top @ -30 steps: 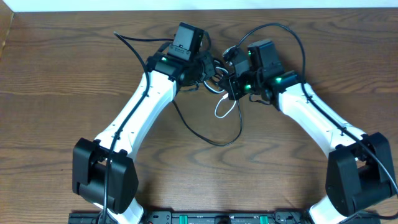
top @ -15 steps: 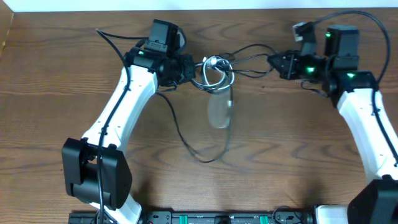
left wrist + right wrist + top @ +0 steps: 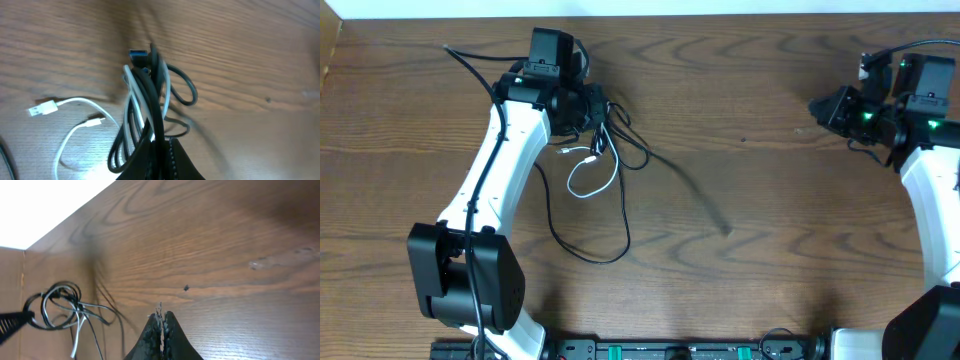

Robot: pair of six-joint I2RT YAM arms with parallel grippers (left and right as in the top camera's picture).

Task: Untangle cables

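- My left gripper [image 3: 598,108] clamps the bunched cables [image 3: 150,100]; the white cable [image 3: 582,193] loops just beside it.
- My right gripper [image 3: 818,105] is pinched closed, empty, far from them.
- Blurred streak between: probably a black cable [image 3: 705,205].

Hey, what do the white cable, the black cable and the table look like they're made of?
White cable: probably a soft plastic sheath, smooth, since it bends in loose loops; its plug tip looks metallic. Black cable: probably rubbery plastic with a slight sheen, curling freely. Table: wood or wood-look laminate, brown grain lines, low gloss; I cannot tell which.
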